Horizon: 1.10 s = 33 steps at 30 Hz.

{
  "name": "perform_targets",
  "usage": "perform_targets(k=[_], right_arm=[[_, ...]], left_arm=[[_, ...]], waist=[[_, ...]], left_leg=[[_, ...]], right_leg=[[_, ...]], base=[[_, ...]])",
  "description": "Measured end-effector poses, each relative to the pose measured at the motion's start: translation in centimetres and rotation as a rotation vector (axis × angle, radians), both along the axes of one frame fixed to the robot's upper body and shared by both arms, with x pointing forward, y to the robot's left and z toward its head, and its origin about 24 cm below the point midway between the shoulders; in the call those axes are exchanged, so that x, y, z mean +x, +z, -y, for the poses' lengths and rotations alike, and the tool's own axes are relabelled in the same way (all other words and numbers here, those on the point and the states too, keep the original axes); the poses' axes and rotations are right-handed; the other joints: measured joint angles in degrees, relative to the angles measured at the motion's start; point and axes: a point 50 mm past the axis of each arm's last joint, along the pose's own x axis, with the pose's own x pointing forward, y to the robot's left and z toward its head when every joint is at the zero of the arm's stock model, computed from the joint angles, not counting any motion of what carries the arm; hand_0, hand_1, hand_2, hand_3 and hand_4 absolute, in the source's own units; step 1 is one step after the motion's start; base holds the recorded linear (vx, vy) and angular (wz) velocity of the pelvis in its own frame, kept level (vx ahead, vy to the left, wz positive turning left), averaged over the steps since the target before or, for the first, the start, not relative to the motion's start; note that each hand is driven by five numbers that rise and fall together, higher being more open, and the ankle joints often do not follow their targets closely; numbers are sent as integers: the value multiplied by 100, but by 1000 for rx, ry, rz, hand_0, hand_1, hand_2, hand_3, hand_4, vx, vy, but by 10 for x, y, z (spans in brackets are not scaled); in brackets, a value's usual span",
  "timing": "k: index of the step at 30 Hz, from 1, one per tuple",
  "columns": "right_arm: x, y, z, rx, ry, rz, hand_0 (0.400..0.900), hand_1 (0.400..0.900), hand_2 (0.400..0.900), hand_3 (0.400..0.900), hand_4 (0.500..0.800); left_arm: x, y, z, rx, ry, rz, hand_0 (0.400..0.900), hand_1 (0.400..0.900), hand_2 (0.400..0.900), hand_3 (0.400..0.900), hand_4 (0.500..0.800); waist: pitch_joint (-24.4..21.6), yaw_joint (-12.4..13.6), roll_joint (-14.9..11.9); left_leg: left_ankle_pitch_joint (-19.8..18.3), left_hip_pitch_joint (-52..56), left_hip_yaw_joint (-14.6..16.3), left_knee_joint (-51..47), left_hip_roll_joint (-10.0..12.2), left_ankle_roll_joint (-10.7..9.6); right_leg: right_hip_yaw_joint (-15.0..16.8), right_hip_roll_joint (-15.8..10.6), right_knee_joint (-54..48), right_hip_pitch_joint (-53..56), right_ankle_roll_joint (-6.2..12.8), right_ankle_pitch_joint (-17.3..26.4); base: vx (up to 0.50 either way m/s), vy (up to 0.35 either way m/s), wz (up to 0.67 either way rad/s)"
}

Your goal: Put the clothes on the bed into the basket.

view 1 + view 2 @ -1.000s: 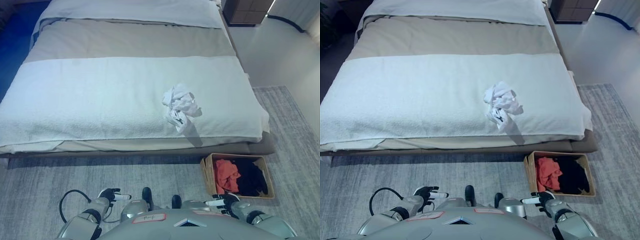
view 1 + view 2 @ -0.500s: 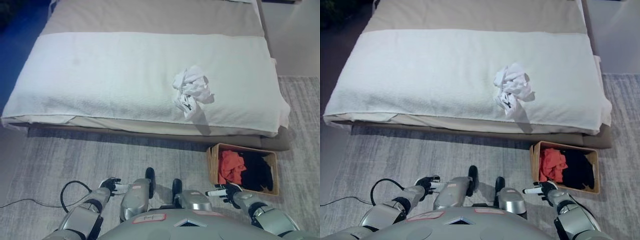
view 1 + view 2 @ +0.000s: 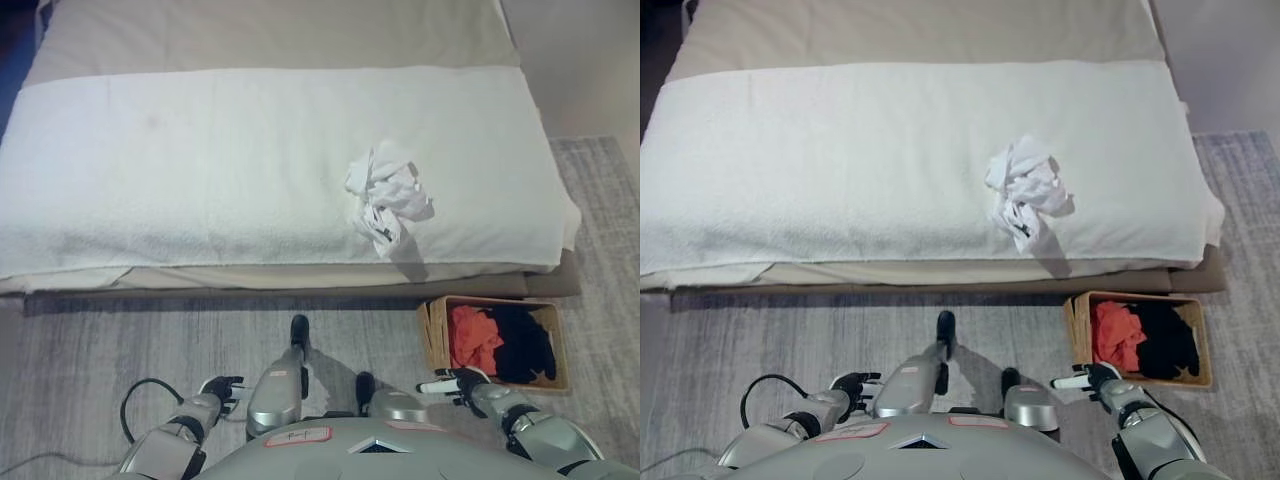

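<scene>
Fingers on both hands stay spread open and hold nothing, much as they did a second ago. Low at the bottom of the view, the left hand [image 3: 218, 388] sits over the grey rug [image 3: 120, 340], and the right hand [image 3: 462, 383] hovers just beside the near left corner of the basket [image 3: 432, 335], apart from it. The whole view has shifted since the earlier pictures: the bed [image 3: 300, 30] now fills the upper part squarely and its far end with the pillow has dropped out of sight, so the camera has moved while the things lie as they did. One crumpled white garment [image 3: 385, 195] rests on the white blanket [image 3: 180, 170], toward the right half and near the front edge. On the rug just in front of the bed's right end stands the basket, with an orange-red garment [image 3: 473, 338] in its left part and a black garment [image 3: 525, 342] in its right part, the two touching.
</scene>
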Motion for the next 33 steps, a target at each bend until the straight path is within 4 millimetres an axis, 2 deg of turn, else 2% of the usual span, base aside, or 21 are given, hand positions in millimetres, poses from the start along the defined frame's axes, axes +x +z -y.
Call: perform_targets(k=[2, 3, 5, 7, 8, 9, 11, 12, 13, 14, 15, 17, 18, 19, 20, 23, 26, 28, 30, 32, 33], right_arm=[[4, 0, -4, 13, 4, 9, 900, 900, 900, 900, 800], [7, 0, -7, 22, 9, 19, 900, 900, 900, 900, 800], [9, -2, -13, 40, 13, 22, 900, 900, 900, 900, 800], [13, -1, -15, 51, 22, 28, 900, 900, 900, 900, 800], [18, -1, -17, 54, 34, 38, 900, 900, 900, 900, 800], [19, 0, -17, 54, 35, 43, 900, 900, 900, 900, 800], [20, -1, -20, 60, 44, 44, 900, 900, 900, 900, 800], [24, 0, -20, 57, 55, 50, 900, 900, 900, 900, 800], [27, 2, -18, 50, 62, 56, 900, 900, 900, 900, 800], [35, 4, -18, 46, 68, 78, 900, 900, 900, 900, 800], [48, 10, -17, 45, 97, 105, 900, 900, 900, 900, 800], [80, 26, -13, 29, 146, 222, 900, 900, 900, 900, 800], [101, 40, -6, 7, 173, 295, 900, 900, 900, 900, 800], [121, 55, 0, -20, 190, 362, 900, 900, 900, 900, 800], [147, 75, 5, -57, 213, 452, 900, 900, 900, 900, 800], [195, 121, 9, -135, 281, 616, 900, 900, 900, 900, 800], [226, 155, 1, -161, 324, 747, 900, 900, 900, 900, 800], [239, 172, -6, -175, 367, 807, 900, 900, 900, 900, 800], [244, 181, -4, -194, 367, 828, 900, 900, 900, 900, 800], [250, 190, -4, -203, 373, 852, 900, 900, 900, 900, 800], [254, 195, -4, -213, 377, 861, 900, 900, 900, 900, 800]], left_arm=[[21, 7, -3, 10, -16, 52, 900, 900, 900, 900, 800], [27, 9, -4, 12, -23, 78, 900, 900, 900, 900, 800], [42, 15, -7, 22, -36, 120, 900, 900, 900, 900, 800], [43, 16, -7, 27, -39, 124, 900, 900, 900, 900, 800], [47, 17, -7, 33, -48, 130, 900, 900, 900, 900, 800], [43, 16, -8, 36, -51, 116, 900, 900, 900, 900, 800], [43, 18, -14, 55, -60, 113, 900, 900, 900, 900, 800], [41, 18, -17, 63, -64, 105, 900, 900, 900, 900, 800], [40, 18, -18, 68, -70, 99, 900, 900, 900, 900, 800], [36, 18, -21, 75, -65, 88, 900, 900, 900, 900, 800], [33, 17, -23, 81, -60, 72, 900, 900, 900, 900, 800], [33, 18, -27, 89, -54, 72, 900, 900, 900, 900, 800], [36, 19, -25, 85, -58, 84, 900, 900, 900, 900, 800], [36, 18, -24, 81, -61, 86, 900, 900, 900, 900, 800], [36, 18, -21, 76, -65, 87, 900, 900, 900, 900, 800], [34, 17, -23, 77, -59, 83, 900, 900, 900, 900, 800], [27, 15, -23, 63, -30, 75, 900, 900, 900, 900, 800], [22, 13, -22, 49, -22, 63, 900, 900, 900, 900, 800], [20, 11, -18, 36, -12, 63, 900, 900, 900, 900, 800], [10, 8, -16, 23, -9, 51, 900, 900, 900, 900, 800], [8, 6, -11, 10, -10, 48, 900, 900, 900, 900, 800]], waist=[[-8, 12, -146], [-43, 61, -164], [-118, 98, -318], [-157, 84, -294], [-182, 80, -337], [-188, 74, -344], [-237, 74, -570], [-223, 79, -666], [-193, 79, -685], [-181, 91, -695], [-122, 73, -642], [-40, 102, -553], [26, 97, -472], [117, 77, -378], [198, 100, -299], [334, 100, -332], [434, 129, -514], [466, 92, -601], [456, 97, -639], [448, 113, -614], [413, 115, -500]], left_leg=[[-202, 14, 138, 173, -168, 135], [-219, 22, 168, 208, -185, 149], [-545, 32, 252, 287, -273, 238], [-549, 120, 237, 275, -170, 279], [-631, 126, 244, 291, -174, 293], [-639, 155, 194, 308, -88, 313], [-680, 185, 133, 352, -153, 451], [-675, 210, 122, 383, -256, 537], [-642, 269, 70, 395, -210, 553], [-748, 372, -72, 388, -215, 707], [-753, 515, -161, 280, -206, 936], [-714, 588, -182, 247, -173, 968], [-709, 612, -125, 217, -178, 977], [-689, 629, -92, 208, -179, 988], [-709, 651, -127, 203, -189, 986], [-689, 649, -124, 171, -249, 975], [-694, 742, -195, 144, -315, 913], [-717, 774, -293, 141, -377, 813], [-740, 917, -541, 15, -425, 470], [-733, 1013, -660, -49, -433, 265], [-780, 1010, -739, -48, -339, 180]], right_leg=[[21, -215, 197, -15, 188, -85], [29, -247, 269, -48, 221, -112], [11, -317, 520, -150, 350, -99], [30, -231, 1191, -431, 421, -132], [53, -176, 1722, -676, 432, -111], [54, -136, 2344, -985, 458, -141], [98, -170, 3070, -1290, 564, -87], [111, -206, 3314, -1385, 603, 35], [108, -201, 3582, -1467, 660, 119], [101, -180, 3781, -1537, 667, 78], [30, -144, 3866, -1559, 569, -35], [-22, -29, 3372, -1601, 515, -79], [-269, -95, 2952, -1593, 507, -74], [-359, -108, 2581, -1627, 505, -59], [-359, -122, 2184, -1740, 526, -58], [-292, -243, 1008, -1832, 639, 164], [-310, -412, 381, -1879, 641, 706], [-274, -449, 150, -1772, 656, 927], [-351, -479, -153, -1452, 514, 1101], [-420, -479, -219, -1331, 517, 1603], [-520, -421, -223, -1308, 472, 1653]], base=[[167, 149, -12], [262, 261, -8], [273, 290, -4], [135, 183, 11], [154, 227, 14], [94, 152, 11], [161, 224, 15], [223, 198, 18], [130, 85, 13], [188, 120, 17], [123, 70, 0], [118, 50, -2], [47, -39, 7], [41, -57, 14], [40, -55, 12], [72, -94, 12], [137, -173, 39], [193, -204, 39], [177, -185, 32], [157, -199, 35], [181, -275, 46]])
